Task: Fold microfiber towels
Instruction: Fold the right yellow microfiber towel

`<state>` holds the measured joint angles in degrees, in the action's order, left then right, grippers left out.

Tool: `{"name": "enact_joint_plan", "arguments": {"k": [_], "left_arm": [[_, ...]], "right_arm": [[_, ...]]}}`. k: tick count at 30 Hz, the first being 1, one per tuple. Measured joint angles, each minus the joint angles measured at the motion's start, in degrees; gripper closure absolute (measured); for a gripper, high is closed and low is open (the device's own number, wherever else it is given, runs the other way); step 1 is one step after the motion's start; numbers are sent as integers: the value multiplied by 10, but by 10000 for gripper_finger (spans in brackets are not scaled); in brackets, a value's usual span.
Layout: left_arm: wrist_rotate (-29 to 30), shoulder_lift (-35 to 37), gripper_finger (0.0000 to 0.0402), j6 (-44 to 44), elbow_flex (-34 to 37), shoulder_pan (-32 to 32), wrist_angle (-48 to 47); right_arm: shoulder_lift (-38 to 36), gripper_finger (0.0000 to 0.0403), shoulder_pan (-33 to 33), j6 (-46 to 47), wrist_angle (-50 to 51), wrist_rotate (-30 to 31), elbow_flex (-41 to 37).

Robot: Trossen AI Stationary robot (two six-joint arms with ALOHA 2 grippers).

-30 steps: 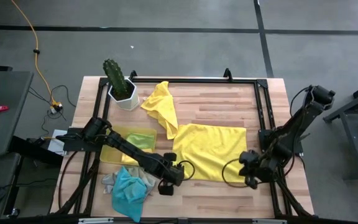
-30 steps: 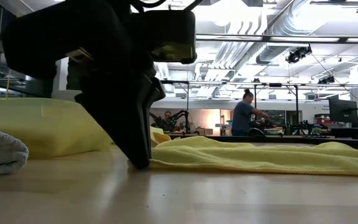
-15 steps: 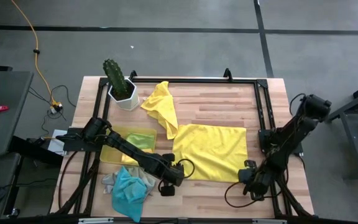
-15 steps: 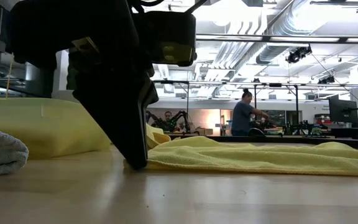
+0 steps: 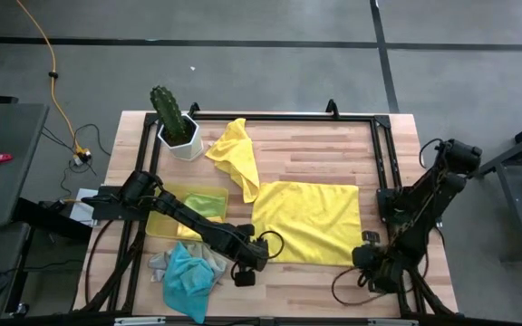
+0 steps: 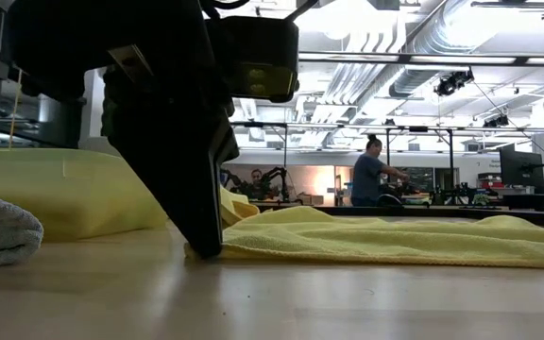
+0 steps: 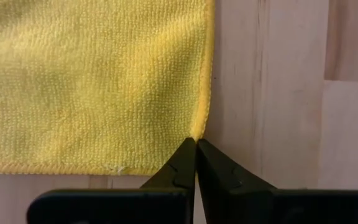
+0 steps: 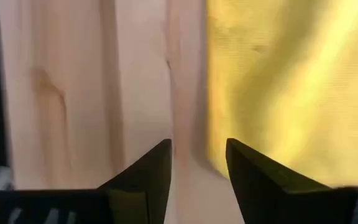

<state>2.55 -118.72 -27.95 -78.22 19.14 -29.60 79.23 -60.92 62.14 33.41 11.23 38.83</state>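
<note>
A bright yellow microfiber towel [image 5: 306, 222] lies spread flat in the middle of the table. My left gripper [image 5: 246, 261] stands at the towel's near left corner, shut on its hem. My right gripper [image 8: 199, 149] hovers open over the bare wood just off the towel's near right corner [image 8: 219, 163], one finger above the wood and one above the cloth. It touches nothing. A second yellow towel [image 5: 234, 156] lies crumpled toward the far side. A turquoise towel [image 5: 188, 276] and a grey towel [image 5: 159, 263] are bunched at the near left. My left gripper pinches the yellow towel's hemmed side edge [image 7: 199, 132], close to the near left corner, between its two shut fingertips. The fingers come steeply from above, and their tips [image 6: 206, 247] reach down to the tabletop. The towel lies flat on the wood, with the hem drawn in slightly at the pinch.
A translucent yellow tray [image 5: 187, 206] sits left of the spread towel, under my left arm. A potted cactus [image 5: 175, 122] stands at the far left. A black frame rail [image 5: 383, 181] runs along the table's right side. Bare wood lies along the near edge.
My right gripper has gone toward the table's near edge and sunk a little, from beside the towel's right edge to its near right corner. The spread towel and my left gripper have stayed in place.
</note>
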Motion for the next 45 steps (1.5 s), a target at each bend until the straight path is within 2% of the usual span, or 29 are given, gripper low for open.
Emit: {"name": "enact_joint_plan", "arguments": {"k": [2, 10, 16, 21, 27, 30, 34, 35, 39, 45], "left_arm": [[0, 0, 401, -2, 0, 0, 0], [1, 0, 402, -4, 0, 0, 1], [7, 0, 402, -4, 1, 0, 4], [6, -1, 401, -16, 1, -3, 8], [-2, -1, 401, -35, 1, -3, 10], [-5, -1, 401, -79, 1, 0, 13], [-24, -2, 401, -142, 1, 9, 25], [-25, -2, 401, -150, 1, 14, 29], [-31, -2, 401, -189, 1, 35, 31], [-83, 15, 401, -248, 2, 50, 33]], "right_arm": [[1, 259, -5, -17, 24, 14, 6], [4, 258, -6, -50, 7, 18, -3], [49, 258, -6, -96, -33, -2, -3], [81, 258, -7, -55, -30, 19, 0], [82, 263, -6, -36, -24, 18, -1], [82, 292, -6, -22, -13, 12, -1], [82, 381, -5, 28, -7, 5, -2], [82, 391, -5, 41, -9, 5, -2], [78, 397, -6, 89, -14, 3, 2], [44, 402, -7, 99, -24, -32, 31]]}}
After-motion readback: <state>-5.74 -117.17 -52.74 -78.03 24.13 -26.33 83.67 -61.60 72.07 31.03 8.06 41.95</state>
